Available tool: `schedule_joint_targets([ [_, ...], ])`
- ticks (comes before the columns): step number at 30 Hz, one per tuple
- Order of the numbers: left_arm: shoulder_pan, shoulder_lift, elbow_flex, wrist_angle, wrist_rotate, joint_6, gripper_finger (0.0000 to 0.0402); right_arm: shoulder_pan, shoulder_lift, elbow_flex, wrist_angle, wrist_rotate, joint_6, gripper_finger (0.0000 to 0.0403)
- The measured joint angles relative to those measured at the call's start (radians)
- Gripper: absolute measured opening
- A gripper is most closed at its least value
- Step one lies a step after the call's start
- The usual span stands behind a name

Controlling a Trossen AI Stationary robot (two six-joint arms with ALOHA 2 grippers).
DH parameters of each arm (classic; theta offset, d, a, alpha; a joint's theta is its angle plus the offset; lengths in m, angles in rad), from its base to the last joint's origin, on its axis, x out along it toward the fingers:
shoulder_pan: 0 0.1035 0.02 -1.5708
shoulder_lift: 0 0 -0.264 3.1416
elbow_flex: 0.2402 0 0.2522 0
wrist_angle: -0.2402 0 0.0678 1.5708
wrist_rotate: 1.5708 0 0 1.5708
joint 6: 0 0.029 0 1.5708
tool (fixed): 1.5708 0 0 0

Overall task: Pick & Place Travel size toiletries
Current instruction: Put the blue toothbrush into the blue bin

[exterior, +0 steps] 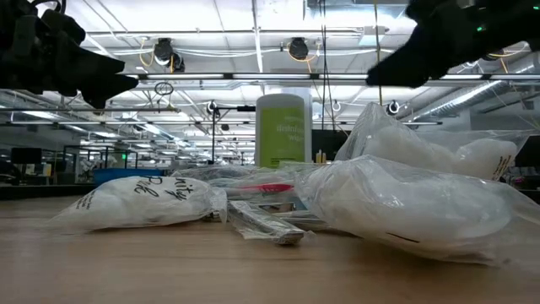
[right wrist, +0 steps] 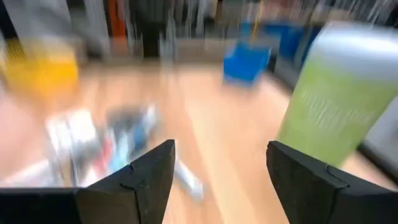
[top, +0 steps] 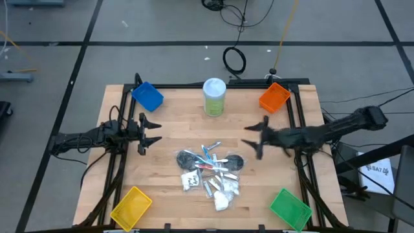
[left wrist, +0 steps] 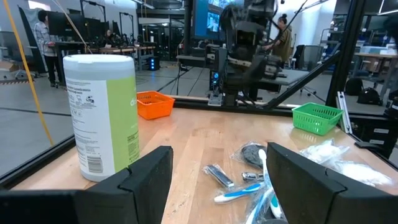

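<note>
**Both Grippers Open, Toiletries Untouched at Lower Centre**

In the high view you find the travel size toiletries [top: 209, 172] heaped in one loose pile at the lower centre of the wooden table [top: 174, 129]. The pile holds blue, red and white sticks, short silver tubes, dark round discs and white packets, overlapping one another.

Locate the left gripper [top: 154, 134] at the left middle of the frame. Its fingers stand apart and hold nothing. The pile lies to its lower right, apart from it, with bare wood between.

Locate the right gripper [top: 253, 138] right of centre. Its fingers are likewise spread and empty. The pile lies to its lower left, near but not touching.

In the left wrist view you see blue sticks [left wrist: 244, 191] and a silver tube [left wrist: 218, 176] between and beyond the two dark fingers [left wrist: 147, 180].

Note the surroundings: a pale-green canister [top: 214, 97] stands upright at the upper centre. A blue bin [top: 147, 96] sits upper left, an orange bin [top: 274, 97] upper right, a yellow bin [top: 131, 207] lower left and a green bin [top: 290, 208] lower right.
</note>
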Motion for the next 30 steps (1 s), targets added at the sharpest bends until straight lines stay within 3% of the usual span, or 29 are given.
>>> schedule_joint_targets([
  [5, 0.000, 0.000, 0.000, 0.001, 0.000, 0.000, 0.0253, -0.005, 0.290, 0.146, -0.094, -0.075, 0.065, 0.0242],
  [12, 0.000, 0.000, 0.000, 0.001, 0.000, 0.000, 0.0253, -0.004, 0.538, 0.160, 0.114, -0.239, 0.128, 0.0242],
  [18, 0.000, 0.000, 0.000, 0.001, 0.000, 0.000, 0.0253, 0.008, 0.635, 0.160, 0.219, -0.290, 0.133, 0.0242],
  [30, 0.000, 0.000, 0.000, 0.001, 0.000, 0.000, 0.0253, 0.034, 0.729, 0.161, 0.236, -0.290, 0.133, 0.0242],
])
